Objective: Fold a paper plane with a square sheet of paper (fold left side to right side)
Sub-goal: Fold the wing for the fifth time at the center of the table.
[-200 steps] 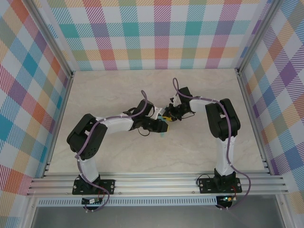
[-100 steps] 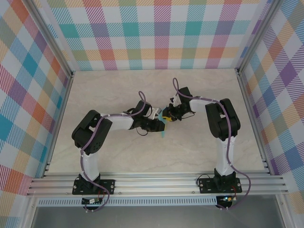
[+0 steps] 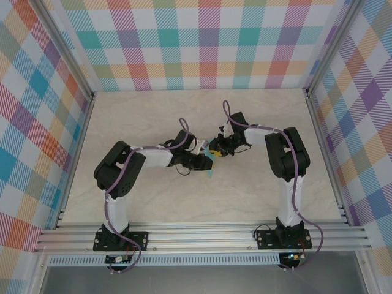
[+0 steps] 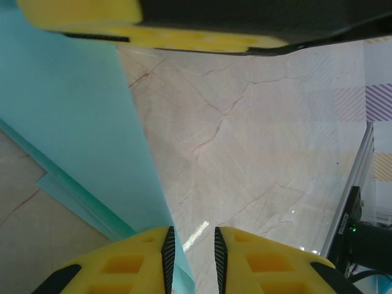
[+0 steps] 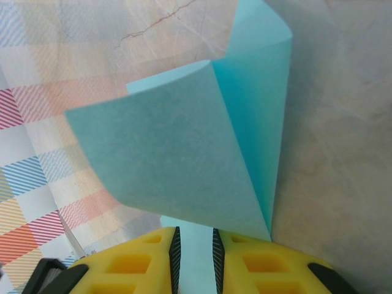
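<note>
**Overhead view.** The left hand and the right hand meet tip to tip near the middle of the marbled tabletop. The turquoise paper lies between them and reaches a little toward the near edge. Plaid walls close the tabletop on three sides.

**Left wrist view.** The left hand is slightly open. Its yellow fingers stand a narrow slit apart, and tabletop shows through the slit. One straight edge of the paper runs down to the inner side of one finger. A yellow-and-black part of the right hand crosses over the paper's far end.

**Right wrist view.** The paper is creased into layers, with one flap curling up. It stands before the camera and enters the narrow slit of the right hand. Whether the pads pinch it cannot be told.
</note>
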Robot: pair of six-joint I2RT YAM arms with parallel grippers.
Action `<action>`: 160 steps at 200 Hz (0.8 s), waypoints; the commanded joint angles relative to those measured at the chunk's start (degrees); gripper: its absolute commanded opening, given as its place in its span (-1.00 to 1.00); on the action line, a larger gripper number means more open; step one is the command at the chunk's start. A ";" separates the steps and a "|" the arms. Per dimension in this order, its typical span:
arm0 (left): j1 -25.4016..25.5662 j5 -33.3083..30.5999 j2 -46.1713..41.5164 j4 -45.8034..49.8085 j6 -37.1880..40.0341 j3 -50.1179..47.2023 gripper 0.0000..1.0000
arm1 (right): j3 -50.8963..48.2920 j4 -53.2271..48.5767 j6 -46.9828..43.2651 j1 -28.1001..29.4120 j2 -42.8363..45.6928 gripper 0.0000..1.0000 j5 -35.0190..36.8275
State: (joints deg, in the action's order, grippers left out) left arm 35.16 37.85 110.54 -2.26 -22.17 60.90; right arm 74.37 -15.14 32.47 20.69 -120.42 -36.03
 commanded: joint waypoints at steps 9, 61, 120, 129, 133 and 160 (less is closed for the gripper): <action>0.31 1.84 -5.62 2.26 1.69 1.52 -0.47 | -1.07 -5.35 -0.45 0.17 -3.24 -0.55 3.60; 0.70 4.35 -0.06 3.23 3.27 4.46 -0.46 | -1.11 -5.40 -0.39 0.21 -3.22 -0.55 3.69; 1.22 2.00 3.67 3.21 4.09 5.27 -0.46 | -1.07 -5.45 -0.45 0.20 -3.24 -0.55 3.69; 1.23 1.84 3.86 3.55 4.35 5.27 -0.46 | -0.99 -5.48 -0.45 0.21 -3.22 -0.55 3.69; 1.23 1.80 4.03 3.71 4.49 5.28 -0.46 | -0.98 -5.52 -0.44 0.21 -3.21 -0.55 3.70; 1.32 1.23 4.64 5.15 5.47 5.10 -0.46 | -0.98 -5.62 -0.44 0.23 -3.27 -0.54 3.79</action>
State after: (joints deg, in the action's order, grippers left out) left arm 36.03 39.79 113.95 0.19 -19.00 65.10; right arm 74.37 -15.16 32.47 20.71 -120.42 -36.03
